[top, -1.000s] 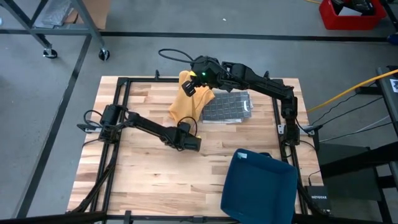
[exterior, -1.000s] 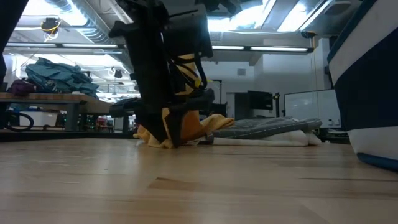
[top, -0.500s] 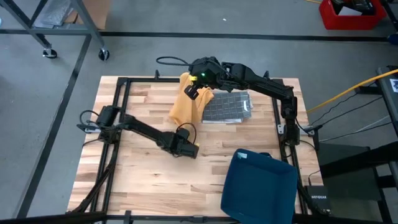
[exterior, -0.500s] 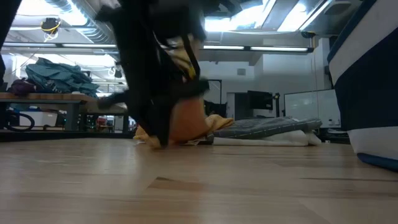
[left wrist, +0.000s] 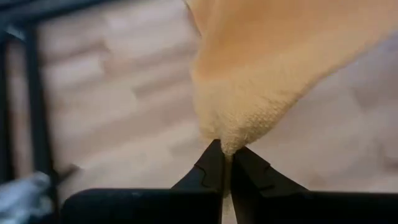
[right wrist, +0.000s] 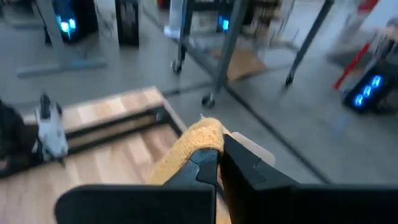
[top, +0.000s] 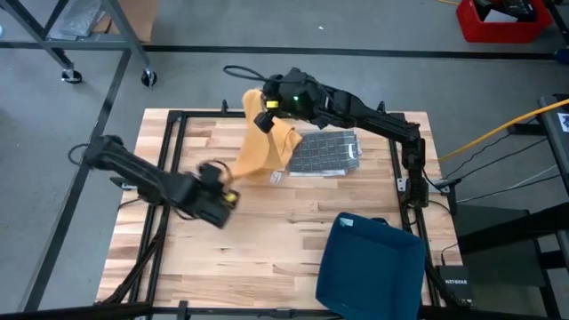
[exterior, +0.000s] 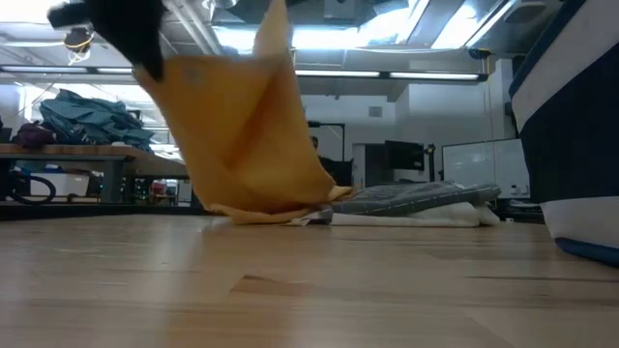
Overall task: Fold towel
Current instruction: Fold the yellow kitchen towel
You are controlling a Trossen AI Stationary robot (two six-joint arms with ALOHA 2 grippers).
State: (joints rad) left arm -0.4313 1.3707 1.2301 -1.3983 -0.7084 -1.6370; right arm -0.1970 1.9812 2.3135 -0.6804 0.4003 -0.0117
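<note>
Left end effector [top: 229, 197] of mine is clamped on one corner of the yellow towel [top: 260, 147], well above the worktop [top: 204, 249] at centre-left. Soft and light, the cloth drapes and sags, so corners are the places to hold. Up and to the right, my right end effector [top: 264, 105] pinches the far corner, the towel stretched between us.
</note>
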